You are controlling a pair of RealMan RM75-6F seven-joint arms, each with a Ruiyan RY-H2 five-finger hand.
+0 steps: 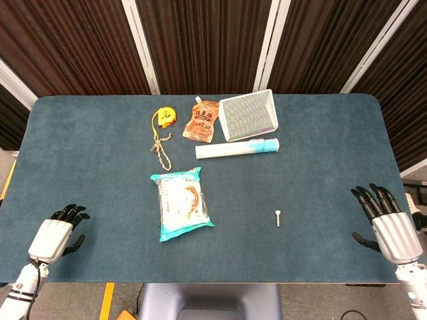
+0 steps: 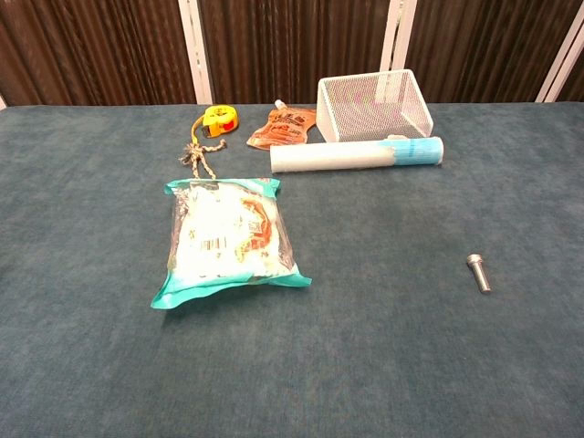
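I have the blue surface (image 1: 320, 167) under both arms, with the snack bag (image 1: 183, 203) lying flat near its middle and the small bolt (image 1: 277, 217) to its right. My left robot hand (image 1: 59, 233) rests at the near left edge, fingers apart and empty, well apart from the bag. My right robot hand (image 1: 385, 220) hovers at the near right edge, fingers spread, holding nothing.

place: robot lab or test room | evidence: dark teal felt-covered table (image 1: 320, 200) set with unrelated test items | backdrop: brown corrugated wall panels (image 1: 200, 40) with white metal strips (image 1: 141, 40) | floor: yellow tape mark (image 1: 107, 300)
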